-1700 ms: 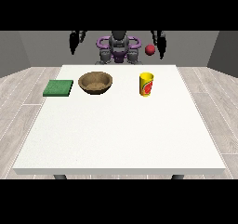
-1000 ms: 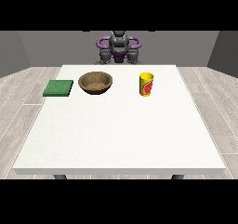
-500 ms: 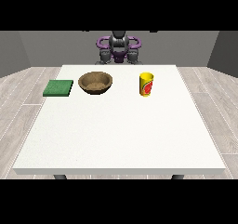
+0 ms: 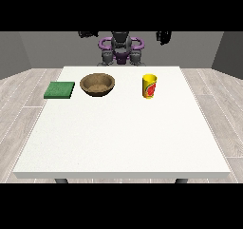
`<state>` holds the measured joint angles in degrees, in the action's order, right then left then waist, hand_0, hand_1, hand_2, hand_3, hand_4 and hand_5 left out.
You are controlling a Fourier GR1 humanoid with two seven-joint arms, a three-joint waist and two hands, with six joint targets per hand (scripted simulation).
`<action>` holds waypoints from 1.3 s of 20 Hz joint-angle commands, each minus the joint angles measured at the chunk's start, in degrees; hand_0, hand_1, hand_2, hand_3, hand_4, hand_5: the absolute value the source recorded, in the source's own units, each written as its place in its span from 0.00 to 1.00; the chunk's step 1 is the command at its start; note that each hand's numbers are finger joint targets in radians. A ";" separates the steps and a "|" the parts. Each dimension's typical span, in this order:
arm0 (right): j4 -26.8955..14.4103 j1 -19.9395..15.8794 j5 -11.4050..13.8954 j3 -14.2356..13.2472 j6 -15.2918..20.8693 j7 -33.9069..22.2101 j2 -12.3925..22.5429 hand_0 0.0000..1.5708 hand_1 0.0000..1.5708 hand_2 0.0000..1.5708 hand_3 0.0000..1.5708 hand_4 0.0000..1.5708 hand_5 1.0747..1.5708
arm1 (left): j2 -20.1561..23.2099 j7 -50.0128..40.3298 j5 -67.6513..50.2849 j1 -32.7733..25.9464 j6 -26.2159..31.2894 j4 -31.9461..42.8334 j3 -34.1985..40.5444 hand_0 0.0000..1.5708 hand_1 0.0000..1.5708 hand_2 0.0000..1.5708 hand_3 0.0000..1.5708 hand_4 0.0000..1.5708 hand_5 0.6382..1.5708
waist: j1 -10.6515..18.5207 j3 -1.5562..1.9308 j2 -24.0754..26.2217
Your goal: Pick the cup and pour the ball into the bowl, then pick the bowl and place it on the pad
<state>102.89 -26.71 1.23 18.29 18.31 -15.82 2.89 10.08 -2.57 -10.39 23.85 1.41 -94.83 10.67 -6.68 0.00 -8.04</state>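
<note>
A yellow cup (image 4: 149,86) with a red mark stands upright on the white table (image 4: 123,138), right of the middle at the far side. No ball shows in this view. A brown bowl (image 4: 97,84) sits to the cup's left, and a flat green pad (image 4: 60,90) lies further left. Both hands are raised high behind the table, far from these things. The hand at the view's left (image 4: 88,33) hangs beside the robot's torso, and the hand at the view's right (image 4: 164,36) is at about the same height. Neither touches anything.
The robot's torso (image 4: 121,50) stands behind the table's far edge. The near half of the table holds nothing but bare white surface. Grey floor planks surround the table on both sides.
Half a second ago no hands showed; now both appear raised at either side of the robot's torso. Cup, bowl and pad have not moved.
</note>
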 commanded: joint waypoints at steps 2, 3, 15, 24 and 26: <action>2.17 -1.46 -2.69 -4.59 -3.88 1.36 1.95 0.00 0.00 0.00 0.00 0.00 0.99 | 3.00 10.58 0.99 0.08 3.74 8.83 3.00 0.00 0.00 0.00 0.00 0.00 0.85 | -0.19 -0.02 -3.90; 5.80 1.63 -2.17 -0.89 -3.83 0.73 1.25 0.00 0.00 0.00 0.00 0.00 1.00 | 1.05 14.61 4.23 -2.00 0.46 11.72 3.26 0.00 0.00 0.00 0.00 0.00 0.85 | -4.13 -0.03 -3.92; 10.87 3.73 -4.85 -8.65 -7.97 -3.29 4.27 0.00 0.00 0.00 0.00 0.00 1.00 | 2.53 32.67 3.50 -1.36 7.10 36.86 5.66 0.00 0.00 0.00 0.00 0.00 0.83 | -2.89 -0.03 -2.81; 12.93 6.32 -11.76 -16.45 -14.33 -0.95 7.54 0.00 0.00 0.00 0.00 0.00 0.99 | 3.06 41.46 4.11 3.04 5.11 48.53 7.68 0.00 0.00 0.00 0.00 0.00 0.85 | -5.15 -0.02 -5.57; 13.78 7.36 -13.48 -17.68 -16.49 0.62 8.36 0.00 0.00 0.00 0.00 0.00 0.99 | 2.82 43.19 4.57 4.32 4.40 50.52 7.58 0.00 0.00 0.00 0.00 0.00 0.84 | -6.32 -0.02 -6.25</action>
<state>115.19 -20.56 -8.82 3.66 5.14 -17.11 9.71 12.50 37.04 -5.91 26.09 6.66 -48.47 17.24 -11.12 -0.03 -12.51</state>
